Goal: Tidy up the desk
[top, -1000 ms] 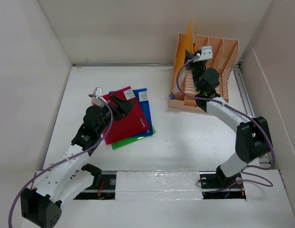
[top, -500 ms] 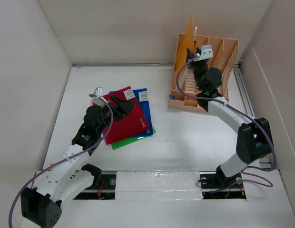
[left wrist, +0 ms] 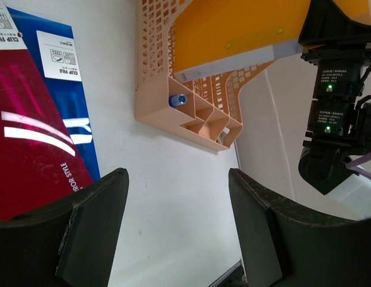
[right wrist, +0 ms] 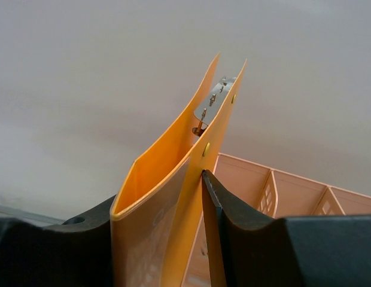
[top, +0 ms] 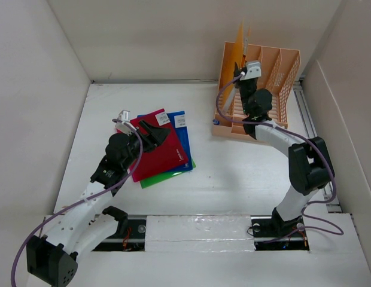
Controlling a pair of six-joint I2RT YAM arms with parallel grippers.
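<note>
Right hand (top: 241, 78) half closed, pinching orange folder (right wrist: 173, 149) upright in rack (top: 275, 72); folder's bottom hidden. Left hand (left wrist: 178, 179) wide open, empty, over red folder (left wrist: 24, 155); green folder (top: 158, 179) mostly covered.

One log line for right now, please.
left end effector: open, over red folder | right end effector: shut on orange folder at file rack's left end

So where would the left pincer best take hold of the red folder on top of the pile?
Probably its right edge, coming down from above. The red folder lies flat and thin, but that edge rests on the blue folder rather than the desk, so a finger could likely slip under it. The left pincer hangs open by it.
</note>
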